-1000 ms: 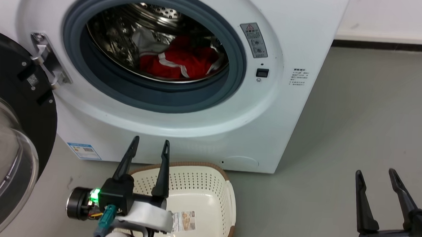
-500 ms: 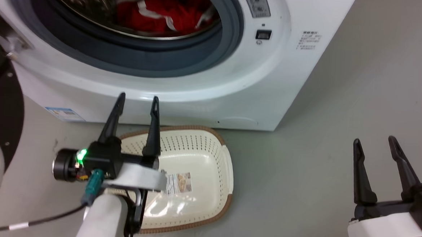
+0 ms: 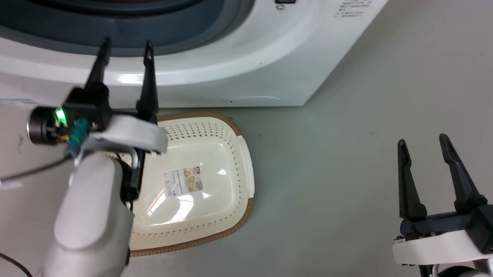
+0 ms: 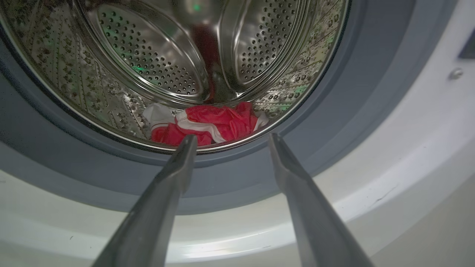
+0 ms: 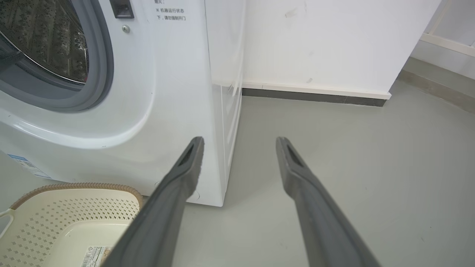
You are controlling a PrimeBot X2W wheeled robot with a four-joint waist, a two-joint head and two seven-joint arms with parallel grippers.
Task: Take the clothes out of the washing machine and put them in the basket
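Just beyond the left gripper's (image 4: 232,138) spread fingertips, the clothes (image 4: 207,124) lie low in the drum (image 4: 148,63) of the washing machine (image 3: 250,71), their lower edge hidden behind the drum's lip. Over the last second the head camera has tipped down. Measured against the machine, this gripper has moved forward and down, still empty, so the reach has probably only begun. Beneath its wrist sits the basket (image 3: 242,214). The right gripper (image 3: 423,139), also spread, hangs well off to its right. How many garments make up the bundle cannot be told.
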